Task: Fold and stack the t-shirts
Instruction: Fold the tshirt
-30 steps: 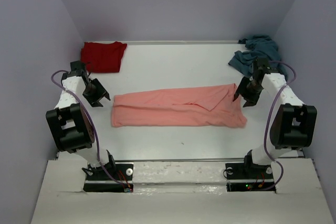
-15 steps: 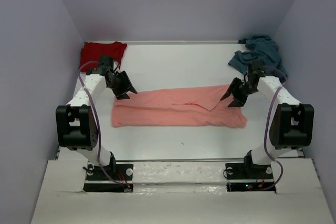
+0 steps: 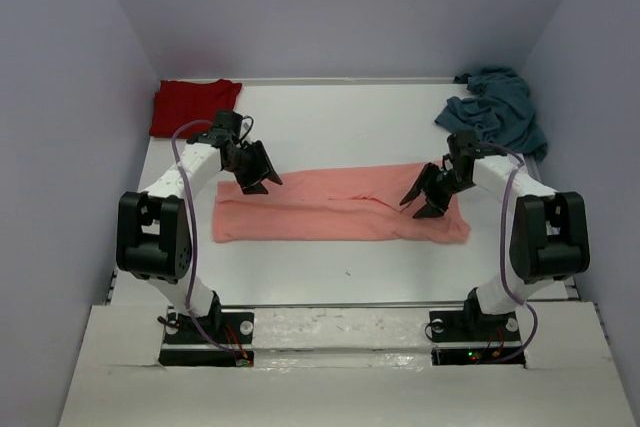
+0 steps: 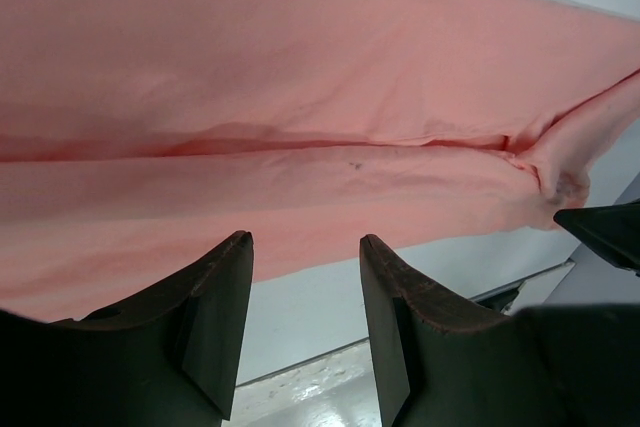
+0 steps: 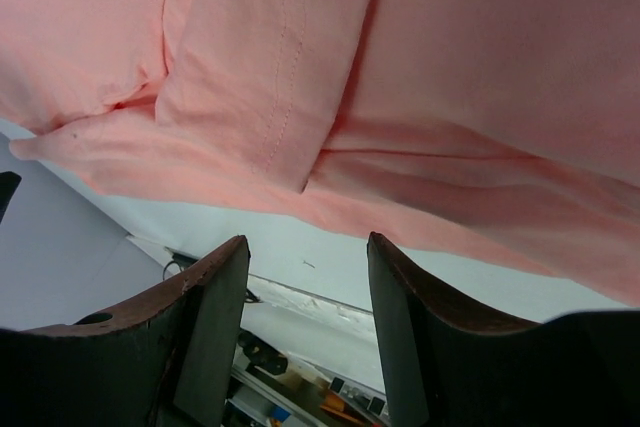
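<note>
The salmon-pink t-shirt (image 3: pixel 335 205) lies folded into a long band across the middle of the table; it fills the left wrist view (image 4: pixel 300 97) and the right wrist view (image 5: pixel 450 87). The dark red t-shirt (image 3: pixel 192 106) lies at the back left. The teal-blue t-shirt (image 3: pixel 495 109) is crumpled at the back right. My left gripper (image 3: pixel 262 178) hovers over the pink shirt's left part, open and empty (image 4: pixel 305 247). My right gripper (image 3: pixel 420 203) hovers over the shirt's right part, open and empty (image 5: pixel 305 252).
The white table (image 3: pixel 340 117) is walled by lilac panels (image 3: pixel 60 127) on three sides. The arm bases (image 3: pixel 205 332) stand along the near edge.
Both arms have swung inward from the table's sides. The left gripper now hovers over the pink shirt's left part, the right over its right part. The shirts have not moved.
</note>
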Robot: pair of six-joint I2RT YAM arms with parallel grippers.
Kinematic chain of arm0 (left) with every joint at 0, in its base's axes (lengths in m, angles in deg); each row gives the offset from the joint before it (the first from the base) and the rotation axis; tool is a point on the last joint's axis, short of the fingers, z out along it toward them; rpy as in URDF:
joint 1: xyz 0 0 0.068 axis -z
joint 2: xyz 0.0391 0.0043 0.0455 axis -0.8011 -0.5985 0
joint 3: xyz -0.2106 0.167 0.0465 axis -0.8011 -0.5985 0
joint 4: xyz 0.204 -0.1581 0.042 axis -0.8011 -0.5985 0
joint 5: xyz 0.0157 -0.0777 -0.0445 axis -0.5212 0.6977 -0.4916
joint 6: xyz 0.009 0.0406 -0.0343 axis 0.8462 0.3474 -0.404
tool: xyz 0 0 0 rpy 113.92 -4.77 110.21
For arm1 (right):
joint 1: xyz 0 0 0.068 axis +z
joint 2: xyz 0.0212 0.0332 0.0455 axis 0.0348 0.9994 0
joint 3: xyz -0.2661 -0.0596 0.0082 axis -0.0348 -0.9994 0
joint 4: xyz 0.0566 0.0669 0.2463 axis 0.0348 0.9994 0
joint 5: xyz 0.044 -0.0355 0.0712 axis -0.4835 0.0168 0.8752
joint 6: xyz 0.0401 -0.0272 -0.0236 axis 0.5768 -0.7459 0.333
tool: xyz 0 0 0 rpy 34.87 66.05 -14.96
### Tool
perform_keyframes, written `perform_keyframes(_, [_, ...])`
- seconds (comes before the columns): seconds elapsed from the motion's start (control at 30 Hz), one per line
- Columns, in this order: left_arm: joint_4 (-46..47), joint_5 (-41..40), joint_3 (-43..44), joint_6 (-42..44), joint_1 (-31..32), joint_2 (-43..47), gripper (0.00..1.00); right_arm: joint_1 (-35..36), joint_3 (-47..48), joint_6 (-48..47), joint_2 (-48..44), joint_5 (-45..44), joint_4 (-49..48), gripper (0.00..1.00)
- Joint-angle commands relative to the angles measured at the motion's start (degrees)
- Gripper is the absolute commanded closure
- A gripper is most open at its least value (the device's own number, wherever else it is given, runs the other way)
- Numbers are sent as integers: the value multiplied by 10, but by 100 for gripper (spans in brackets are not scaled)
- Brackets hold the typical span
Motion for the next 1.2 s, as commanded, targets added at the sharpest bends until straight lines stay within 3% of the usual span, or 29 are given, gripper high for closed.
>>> perform_keyframes(0.0, [-8, 7, -10, -1, 11, -12, 44, 14, -11, 25, 11, 19, -51, 44])
perform_keyframes(0.53, [8, 11, -59, 0, 34, -21, 44, 30, 44, 34, 76, 11, -79, 46])
perform_keyframes(0.67, [14, 12, -68, -1, 45, -26, 44, 30, 50, 38, 83, 10, -81, 51])
perform_keyframes(0.83, [21, 12, -80, -3, 52, -34, 44, 36, 48, 42, 82, 7, -83, 68])
perform_keyframes(0.9, [21, 12, -82, -1, 53, -38, 44, 41, 46, 46, 81, 8, -84, 69])
perform_keyframes(1.07, [13, 10, -75, 7, 56, -53, 45, 47, 41, 50, 74, 6, -80, 54])
perform_keyframes(1.17, [9, 9, -67, 10, 55, -56, 45, 52, 41, 50, 64, 0, -75, 50])
